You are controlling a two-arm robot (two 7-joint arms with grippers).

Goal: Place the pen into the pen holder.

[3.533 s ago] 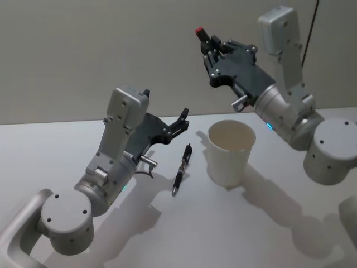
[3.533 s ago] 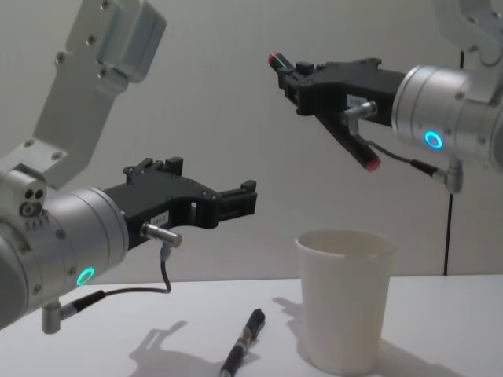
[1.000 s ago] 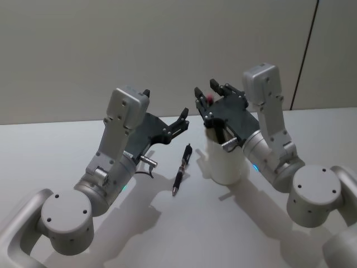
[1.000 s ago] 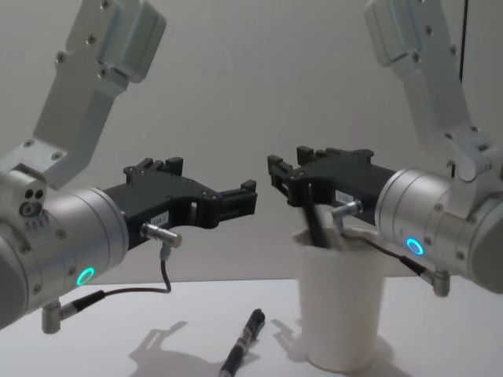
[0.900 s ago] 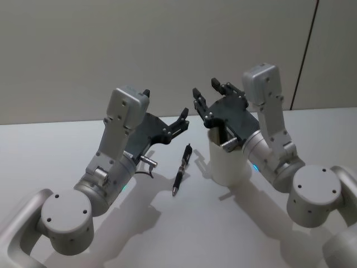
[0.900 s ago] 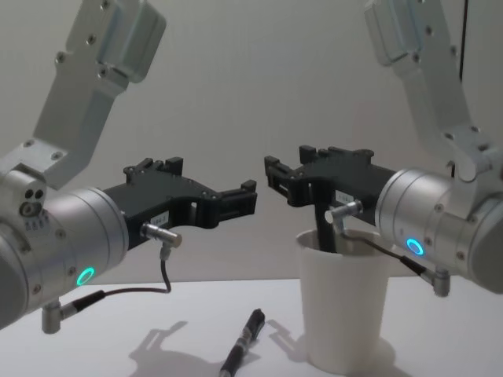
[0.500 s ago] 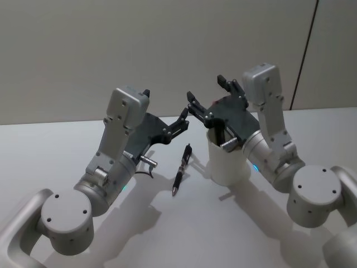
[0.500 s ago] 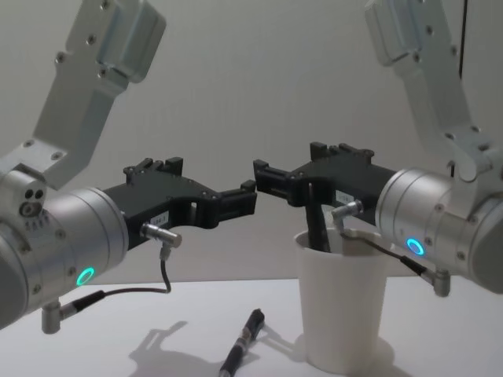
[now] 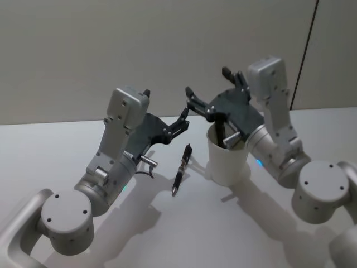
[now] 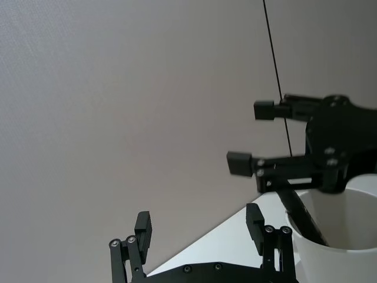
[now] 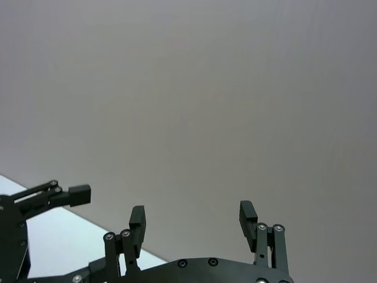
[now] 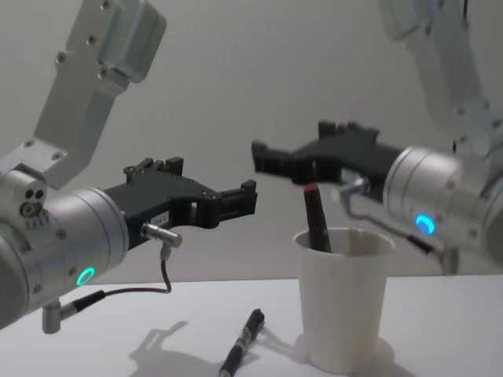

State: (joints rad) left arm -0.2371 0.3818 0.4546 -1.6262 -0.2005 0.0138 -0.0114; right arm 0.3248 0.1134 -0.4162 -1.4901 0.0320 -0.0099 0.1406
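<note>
Pen point(image 12: 314, 216) is leaning inside the pen holder point(image 12: 343, 306), the right end effector point(image 9: 207, 82) hovering wide open and empty just above, the left end effector point(image 9: 165, 104) idling open nearby; a low sideways move is risking snagging and toppling both.

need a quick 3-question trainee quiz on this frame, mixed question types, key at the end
1. True or false: the right gripper has its jaws shut on the red-capped pen.
2. Where is the second pen? A) inside the pen holder B) lying on the table to the pen holder's left C) clamped in a gripper.
3. Fill in: the left gripper hovers above the table with its jaws ___.
Key: 1 false, the jaws are open above the red-capped pen, which stands leaning in the pen holder. 2 B. 3 open.
</note>
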